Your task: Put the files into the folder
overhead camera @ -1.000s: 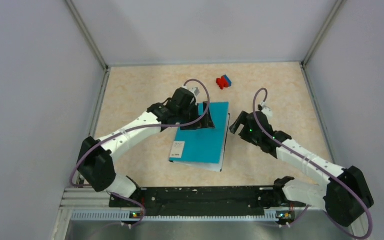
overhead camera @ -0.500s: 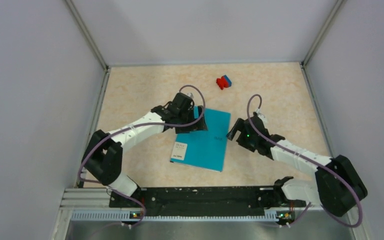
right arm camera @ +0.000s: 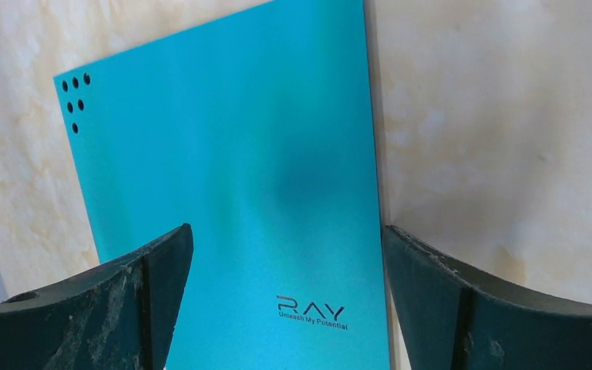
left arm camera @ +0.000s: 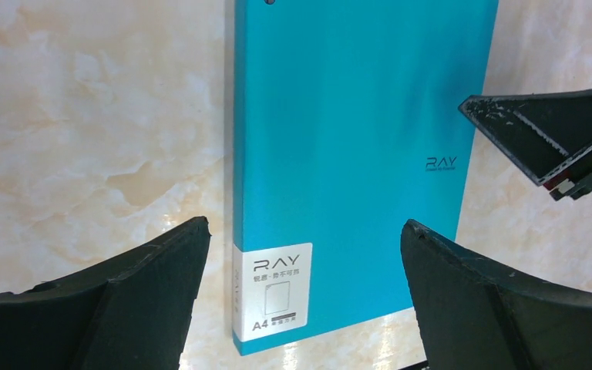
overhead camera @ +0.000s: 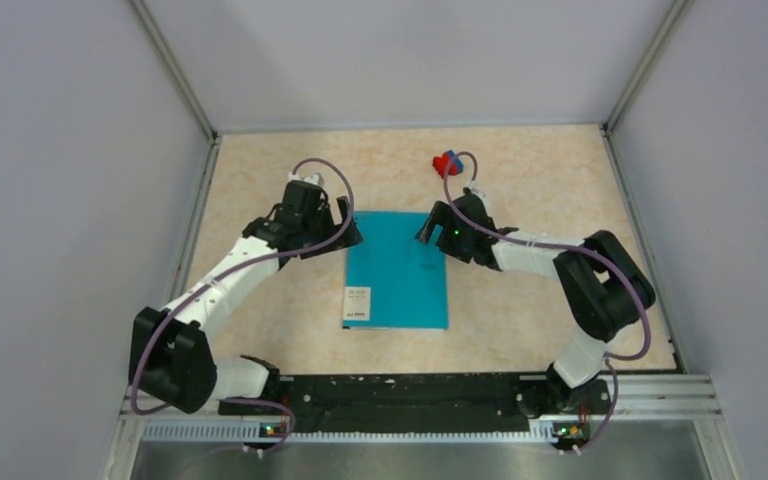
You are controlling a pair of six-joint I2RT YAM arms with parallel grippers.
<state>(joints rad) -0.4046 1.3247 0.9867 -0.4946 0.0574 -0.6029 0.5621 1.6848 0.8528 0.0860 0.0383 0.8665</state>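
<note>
1. Teal folder (overhead camera: 397, 270), shut, flat on marbled table (overhead camera: 540, 310); white label (overhead camera: 357, 302) at near-left corner.
2. Left gripper (overhead camera: 348, 234) at folder's far-left corner, jaws spread wide, gripping nothing.
3. Right gripper (overhead camera: 428, 230) at folder's far-right corner, jaws equally wide, gripping nothing.
4. Red-and-blue object (overhead camera: 447, 163) beyond folder's far edge, well apart from it.

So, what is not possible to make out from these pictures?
Files: in no view; the closed folder would hide any sheets inside.
Red-and-blue object: top view, too small to identify, and a cable crosses it.
Label small print: left wrist view, too small to read.
</note>
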